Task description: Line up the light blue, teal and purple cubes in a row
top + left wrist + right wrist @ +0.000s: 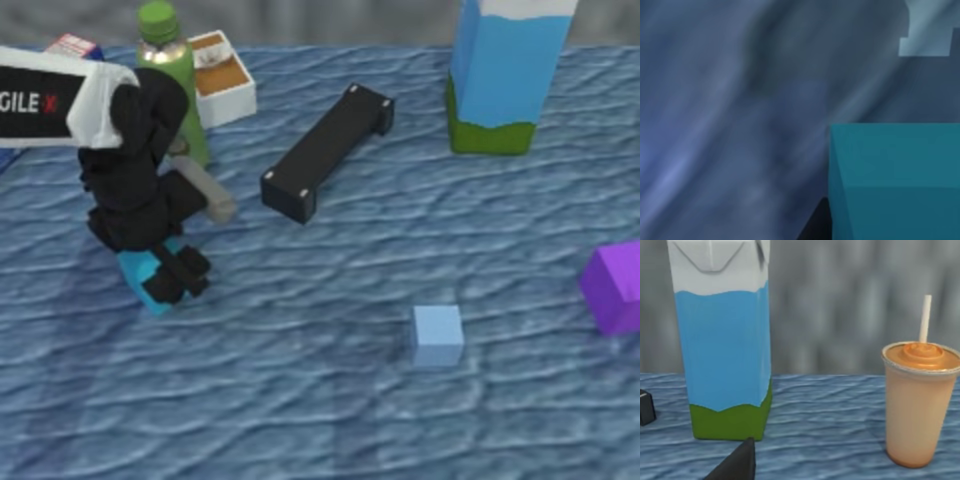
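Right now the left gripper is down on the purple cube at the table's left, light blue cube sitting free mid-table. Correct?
Not quite. The top view shows the left gripper down on the teal cube, not the purple cube, which sits untouched at the table's right edge. The left wrist view also shows teal close under the camera. The light blue cube does sit free mid-table.

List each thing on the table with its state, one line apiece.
Teal cube: under the left gripper, at the table's left.
Light blue cube: flat on the cloth, free.
Purple cube: at the right edge, free.
Carton: upright, closed.
Green bottle: upright, capped.
Cup: upright, lidded, straw in.
Black bar: lying flat.
Right arm: only a dark tip shows in its wrist view.
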